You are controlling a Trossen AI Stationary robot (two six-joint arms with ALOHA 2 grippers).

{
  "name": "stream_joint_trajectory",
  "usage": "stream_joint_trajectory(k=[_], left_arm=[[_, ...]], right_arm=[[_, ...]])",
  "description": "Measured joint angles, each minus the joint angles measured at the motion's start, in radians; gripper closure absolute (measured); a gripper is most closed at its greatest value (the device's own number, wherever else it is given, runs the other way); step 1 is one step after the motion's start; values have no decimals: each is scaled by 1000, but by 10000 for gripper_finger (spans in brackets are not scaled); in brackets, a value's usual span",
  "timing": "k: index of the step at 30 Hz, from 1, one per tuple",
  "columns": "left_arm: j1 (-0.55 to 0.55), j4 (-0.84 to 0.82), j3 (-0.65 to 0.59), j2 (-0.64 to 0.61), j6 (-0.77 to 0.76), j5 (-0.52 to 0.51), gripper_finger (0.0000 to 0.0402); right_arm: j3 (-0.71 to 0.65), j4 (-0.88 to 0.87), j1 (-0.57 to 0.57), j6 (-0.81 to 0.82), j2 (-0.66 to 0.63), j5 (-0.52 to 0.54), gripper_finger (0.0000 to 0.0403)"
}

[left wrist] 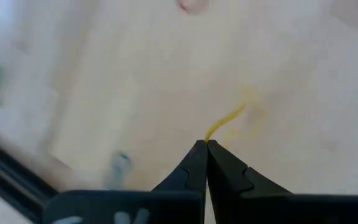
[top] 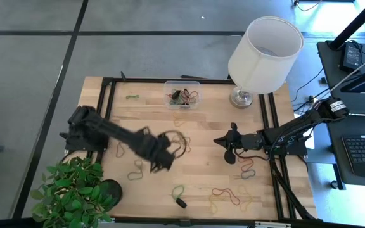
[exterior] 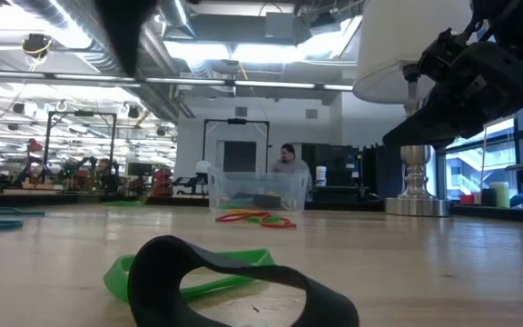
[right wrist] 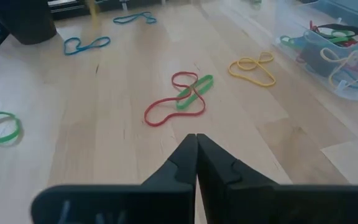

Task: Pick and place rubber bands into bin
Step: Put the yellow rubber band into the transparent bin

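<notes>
Rubber bands in several colours lie scattered on the wooden table (top: pixel 201 171). The clear bin (top: pixel 182 95) at the far edge holds several bands and also shows as the bin (right wrist: pixel 340 56) and the bin (exterior: pixel 257 191). My left gripper (left wrist: pixel 207 142) is over the table's middle left (top: pixel 165 157), shut on a yellow rubber band (left wrist: pixel 229 118). My right gripper (right wrist: pixel 196 135) is shut and touches nothing; it hovers right of centre (top: pixel 219 140), pointing left. Ahead of it lie a red band (right wrist: pixel 166 109) crossed by a green band (right wrist: pixel 194 90). My left gripper pinches a strand of the yellow rubber band (left wrist: pixel 211 132) between its two fingertips. A short curved length runs on past the tips over the blurred table. Whether the band's other end rests on the wood, I cannot tell.
A white lampshade (top: pixel 265 47) on a metal foot stands at the far right corner beside the bin. A potted plant (top: pixel 75 190) fills the near left corner. A black band (exterior: pixel 243 282) over a green band (exterior: pixel 125 272) lies at the near edge. A yellow band (right wrist: pixel 253 68) lies near the bin.
</notes>
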Motion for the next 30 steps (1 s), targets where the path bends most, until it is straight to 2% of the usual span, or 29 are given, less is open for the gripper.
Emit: stream_joint_trajectory(k=[6, 13, 18, 21, 25, 30], left_arm=[[193, -3, 131, 0, 284, -88, 400], [452, 69, 208, -2, 561, -139, 400], [618, 225, 208, 2, 713, -97, 400], [698, 340, 208, 25, 796, -33, 400], [776, 476, 208, 67, 863, 50, 400], [844, 572, 208, 147, 901, 79, 400]], right_arm=[[0, 5, 0, -19, 0, 1, 391], [0, 5, 0, -27, 0, 1, 391], [0, 5, 0, -43, 0, 1, 391], [0, 5, 0, -49, 0, 1, 391], [0, 5, 0, -49, 0, 1, 391], [0, 5, 0, -53, 0, 1, 391]])
